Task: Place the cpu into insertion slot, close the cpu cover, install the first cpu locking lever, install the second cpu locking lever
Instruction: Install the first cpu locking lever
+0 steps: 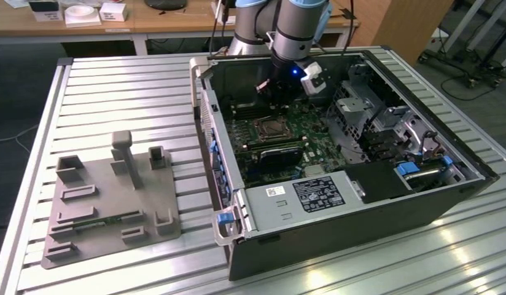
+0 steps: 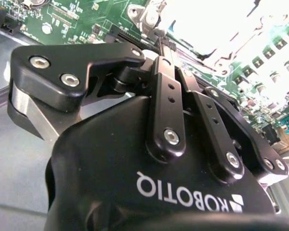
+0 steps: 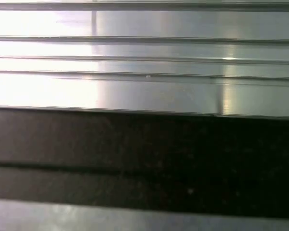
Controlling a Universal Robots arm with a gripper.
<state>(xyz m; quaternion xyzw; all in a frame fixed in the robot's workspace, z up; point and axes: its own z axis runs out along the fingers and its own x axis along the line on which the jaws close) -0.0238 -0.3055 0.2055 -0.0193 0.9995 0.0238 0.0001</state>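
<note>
The open computer case point(image 1: 343, 221) lies on its side with the green motherboard point(image 1: 306, 132) facing up. Near the board's middle sits the insertion slot point(image 1: 270, 129), a square socket with a dark centre and silvery rim. I cannot tell how the cpu cover or the levers lie on it. My gripper point(image 1: 271, 92) hangs inside the case just beyond the socket, towards the rear wall. In the second wrist view the gripper point(image 2: 166, 45) has its fingers point(image 2: 169, 91) drawn together, shut, over a glaring silvery socket frame point(image 2: 202, 29). The cpu is hidden.
A grey fixture plate point(image 1: 113, 196) with upright holders lies on the slatted aluminium table point(image 1: 122, 92) at the exterior view's left. Case walls point(image 1: 202, 117), a drive cage point(image 1: 372, 110) and a labelled metal box point(image 1: 306, 193) hem in the board. The first wrist view looks at table slats point(image 3: 144, 57).
</note>
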